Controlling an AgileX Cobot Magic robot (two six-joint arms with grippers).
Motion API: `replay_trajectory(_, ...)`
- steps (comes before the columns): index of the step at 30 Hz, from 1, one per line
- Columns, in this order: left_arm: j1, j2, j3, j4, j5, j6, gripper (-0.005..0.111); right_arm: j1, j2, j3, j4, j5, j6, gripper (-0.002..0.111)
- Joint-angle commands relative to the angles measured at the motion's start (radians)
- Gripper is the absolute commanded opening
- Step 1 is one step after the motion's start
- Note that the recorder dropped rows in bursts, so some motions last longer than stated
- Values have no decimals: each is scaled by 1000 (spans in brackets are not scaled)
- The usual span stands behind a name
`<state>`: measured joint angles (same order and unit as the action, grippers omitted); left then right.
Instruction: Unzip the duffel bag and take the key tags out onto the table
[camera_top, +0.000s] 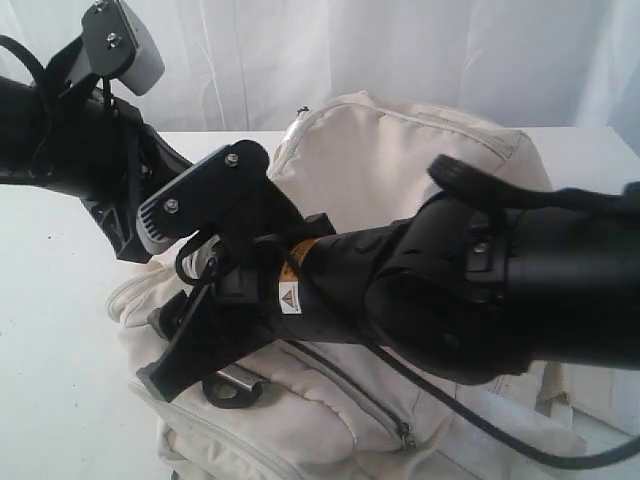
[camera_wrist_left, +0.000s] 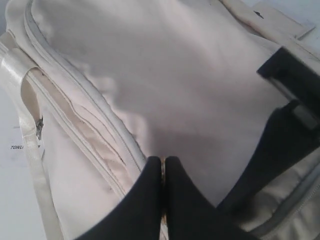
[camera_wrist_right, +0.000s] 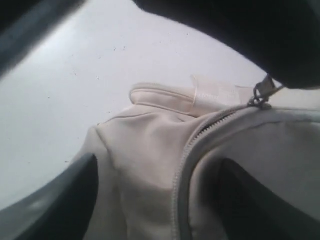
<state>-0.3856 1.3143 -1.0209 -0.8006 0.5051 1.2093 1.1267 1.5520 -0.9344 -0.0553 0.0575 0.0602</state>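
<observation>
Your left gripper (camera_wrist_left: 163, 160): fingers pressed together, over cream fabric. The duffel bag (camera_top: 400, 160) is cream and creased with a glossy strap (camera_wrist_left: 17, 75), and it lies on the white table (camera_top: 60, 320). The visible stretch of zip (camera_wrist_right: 197, 137) looks open, with a metal pull (camera_wrist_right: 261, 95) on it. Your right gripper (camera_wrist_right: 159, 165): fingers apart, astride that zip.

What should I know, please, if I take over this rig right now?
Left pincer: shut, over the duffel bag; whether it pinches anything I cannot tell.
Right pincer: open, straddling a zip near its pull.
The bag lies on the table.
Done: that zip is open; the key tags are not in view.
Left: take the key tags out onto the table.
</observation>
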Motion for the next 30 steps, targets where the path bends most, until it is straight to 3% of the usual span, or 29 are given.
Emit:
replay_trajectory(1,1,-11,-5,-30,17,3,0,-17,37,-23,-7,25,-15,55)
replay_trajectory(7,1,-11,-5,-30,17,25,0,-52,37,-23,-26,98,-15,36)
replay_trajectory(12,1,-11,-5,-30,17,25,0,-52,36,-23,-28,178,-13,0)
replay_trajectory(25,1,23,-5,-37,-93,30,0,-40,-64,-21,-7,302,-11,0)
replay_trajectory(30,1,72,-5,-131,-115,109,0,-40,-68,-19,2,321,-11,0)
